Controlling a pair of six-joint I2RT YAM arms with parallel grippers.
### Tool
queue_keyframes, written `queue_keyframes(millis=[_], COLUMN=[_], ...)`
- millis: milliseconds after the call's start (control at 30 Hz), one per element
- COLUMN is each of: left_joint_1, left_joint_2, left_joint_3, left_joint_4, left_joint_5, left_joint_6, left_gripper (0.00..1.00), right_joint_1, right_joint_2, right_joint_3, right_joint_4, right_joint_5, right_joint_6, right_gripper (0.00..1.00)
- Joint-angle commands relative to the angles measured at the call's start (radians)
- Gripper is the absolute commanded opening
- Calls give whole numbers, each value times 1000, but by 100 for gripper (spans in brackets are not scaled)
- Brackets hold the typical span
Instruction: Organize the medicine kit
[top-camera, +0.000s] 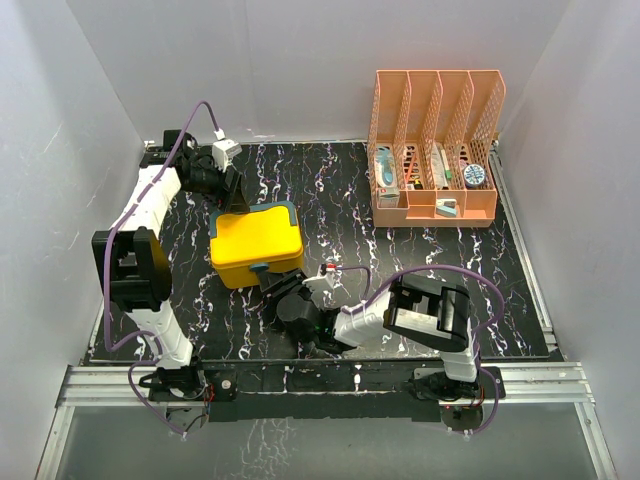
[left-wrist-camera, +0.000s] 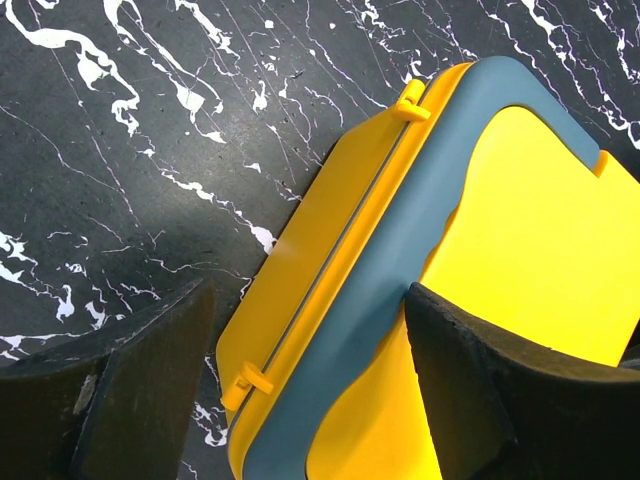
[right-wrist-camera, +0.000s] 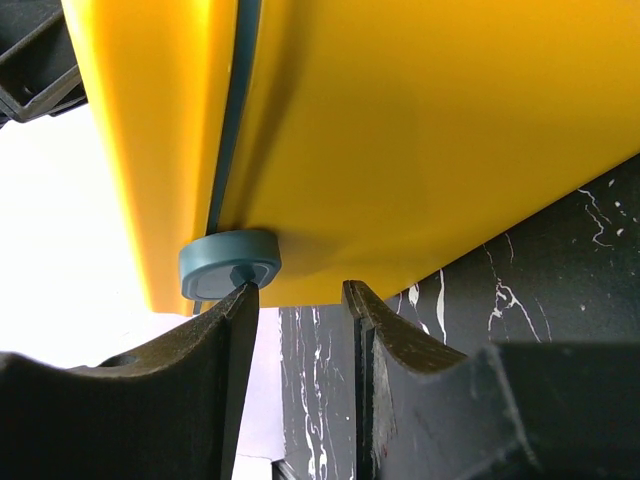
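Note:
The medicine kit (top-camera: 256, 243) is a yellow box with a teal rim, lid down, on the black marbled table left of centre. My left gripper (top-camera: 232, 195) hangs over its far, hinged edge. In the left wrist view it (left-wrist-camera: 308, 300) is open, one finger (left-wrist-camera: 140, 390) above the table and the other (left-wrist-camera: 500, 400) above the lid (left-wrist-camera: 540, 220). My right gripper (top-camera: 280, 290) is low at the kit's near side. Its jaws (right-wrist-camera: 300, 290) stand apart with nothing between them. The left fingertip (right-wrist-camera: 240, 300) touches the round teal latch (right-wrist-camera: 230, 262) under the yellow wall (right-wrist-camera: 420, 150).
An orange mesh file rack (top-camera: 435, 150) stands at the back right with tubes and small packs in its slots. White walls close in the table on three sides. Purple cables loop from both arms.

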Motion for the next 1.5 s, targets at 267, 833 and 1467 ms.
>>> queue_keyframes(millis=[267, 833, 1467], left_joint_1=[27, 247, 296], left_joint_2=[-49, -6, -174], left_joint_3=[14, 287, -268], left_joint_4=[-23, 42, 71], left_joint_5=[-33, 0, -44], left_joint_6=[-32, -225, -106], left_gripper=[75, 77, 77], right_joint_1=[-32, 74, -94], right_joint_2=[-15, -382, -736], right_joint_3=[14, -29, -251], right_joint_4=[82, -356, -411], right_joint_5=[-48, 189, 298], right_joint_6=[-111, -352, -492], right_gripper=[42, 47, 49])
